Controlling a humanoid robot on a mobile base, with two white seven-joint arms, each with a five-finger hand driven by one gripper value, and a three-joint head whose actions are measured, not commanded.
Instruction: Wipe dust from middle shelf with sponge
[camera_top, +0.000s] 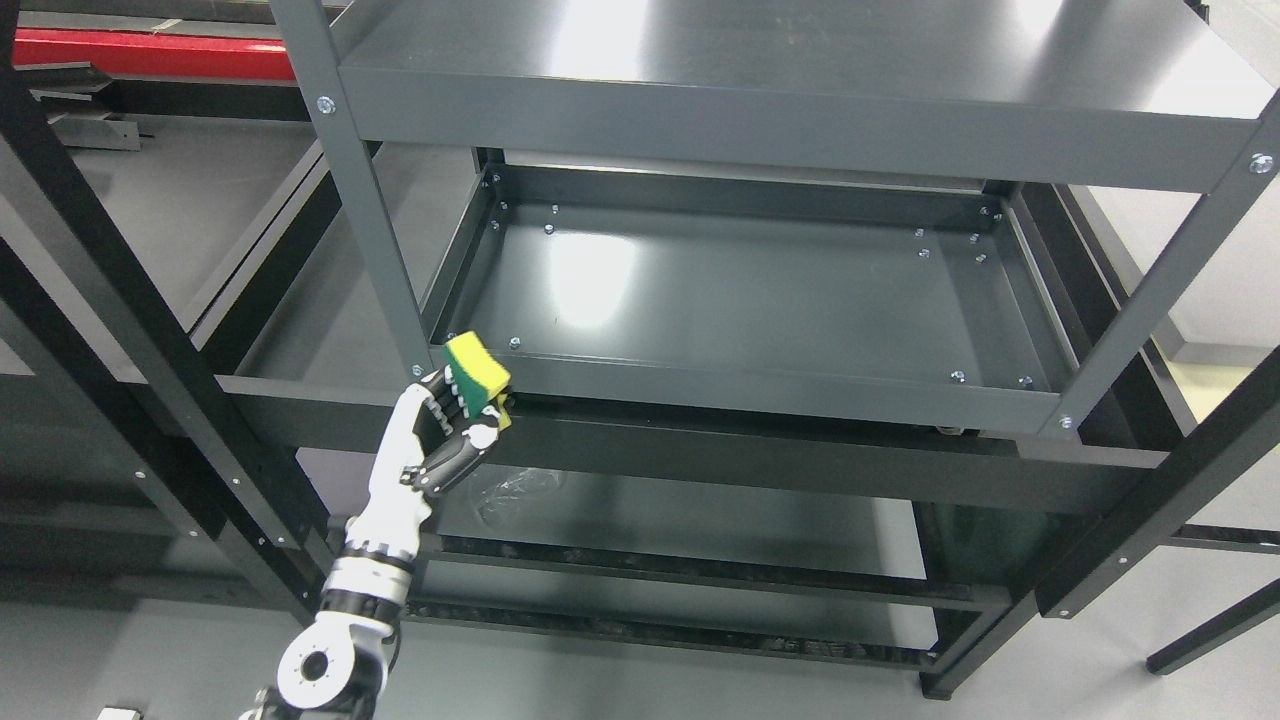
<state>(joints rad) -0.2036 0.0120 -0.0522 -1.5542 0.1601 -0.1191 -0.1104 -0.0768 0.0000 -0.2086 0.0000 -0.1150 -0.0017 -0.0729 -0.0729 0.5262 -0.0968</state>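
My left hand (462, 415) comes up from the lower left and is shut on a yellow sponge with a green scrub side (477, 366). The sponge is held at the front left corner of the dark grey middle shelf (760, 300), just over its front rim beside the left front post (360, 190). The shelf is a shallow tray with raised edges and screws in its corners. My right arm does not show.
The top shelf (800, 70) overhangs the middle one. A lower shelf (690, 520) holds a crumpled clear plastic wrap (515, 492). Black frame beams (130, 300) cross at the left and right. Grey floor lies around the rack.
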